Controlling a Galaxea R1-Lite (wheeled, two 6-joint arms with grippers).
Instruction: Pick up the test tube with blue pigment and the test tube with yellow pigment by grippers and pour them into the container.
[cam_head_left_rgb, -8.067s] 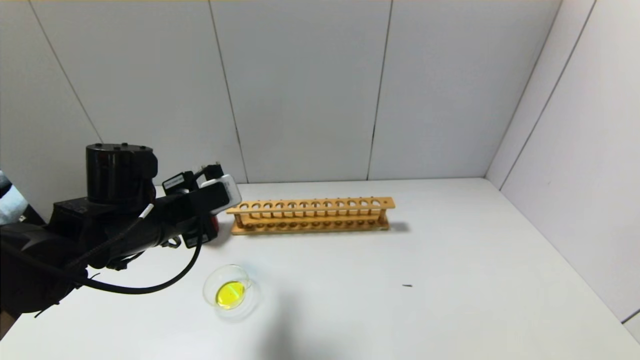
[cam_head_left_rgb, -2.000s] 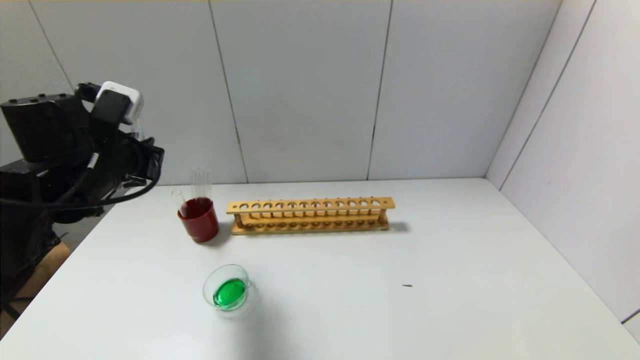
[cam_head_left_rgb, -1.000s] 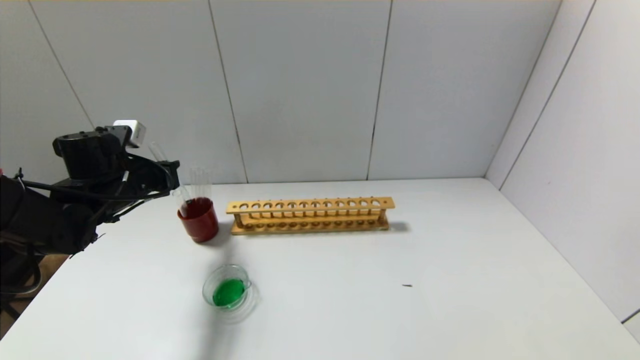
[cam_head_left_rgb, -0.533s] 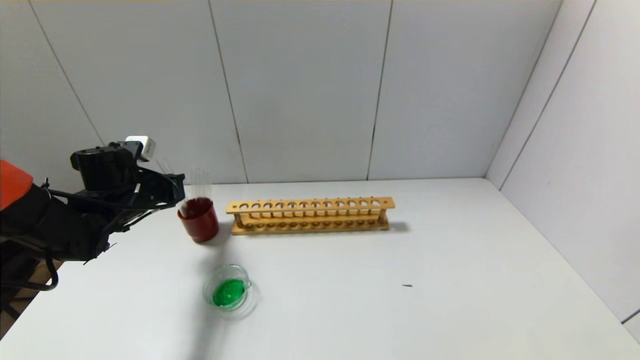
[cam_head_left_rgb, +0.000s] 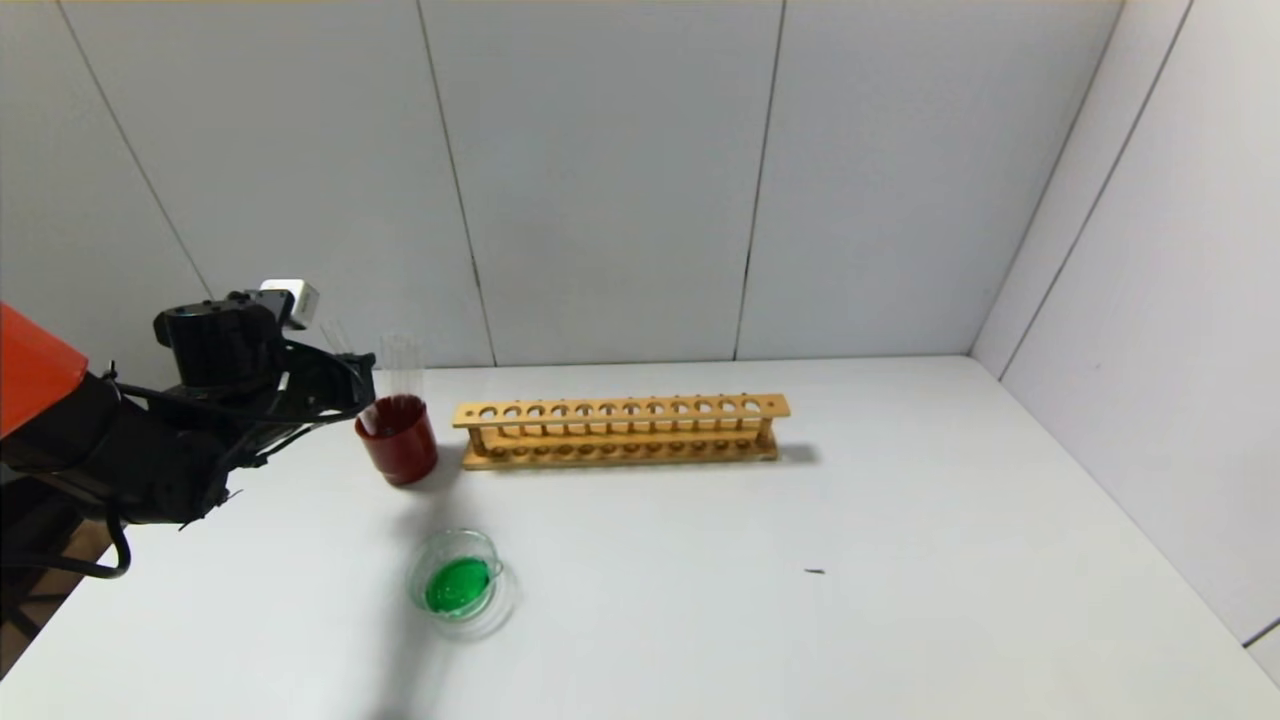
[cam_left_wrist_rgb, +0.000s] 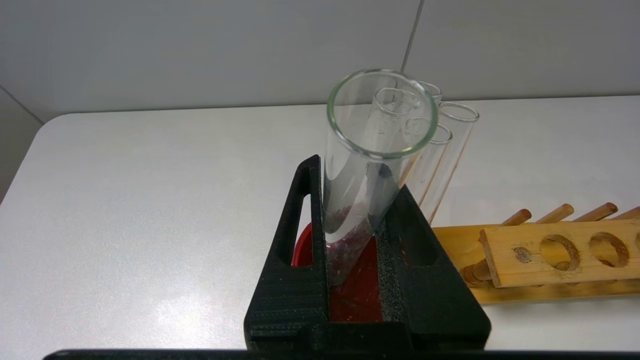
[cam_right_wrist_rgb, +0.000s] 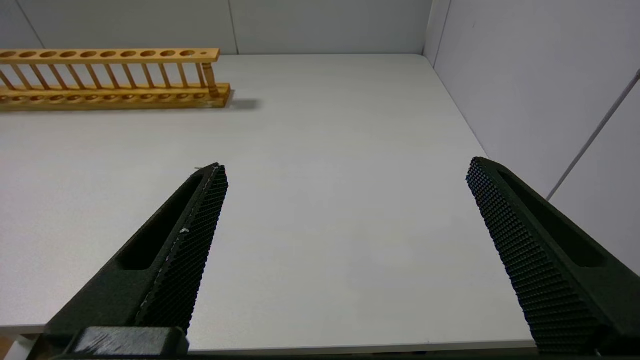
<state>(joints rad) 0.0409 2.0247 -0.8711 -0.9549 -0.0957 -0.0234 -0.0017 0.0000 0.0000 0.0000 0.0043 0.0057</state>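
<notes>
My left gripper (cam_head_left_rgb: 352, 385) is shut on an empty clear test tube (cam_left_wrist_rgb: 360, 165), tilted, its lower end just inside the dark red cup (cam_head_left_rgb: 397, 445). The cup shows red between the jaws in the left wrist view (cam_left_wrist_rgb: 360, 295). No tube with blue or yellow liquid shows. The container (cam_head_left_rgb: 415, 560), a shallow clear glass dish, sits nearer me than the cup and holds green liquid (cam_head_left_rgb: 458, 586). My right gripper (cam_right_wrist_rgb: 348, 167) is open and empty over bare table near the front right; it is out of the head view.
Several colourless clear tubes (cam_head_left_rgb: 402, 362) stand in the red cup, also in the left wrist view (cam_left_wrist_rgb: 450, 145). An empty wooden tube rack (cam_head_left_rgb: 620, 430) stands right of the cup. Grey walls close the back and right side.
The dish liquid went from yellow to green. My left arm came down from high at the left and moved right with the empty tube, to the red cup.
</notes>
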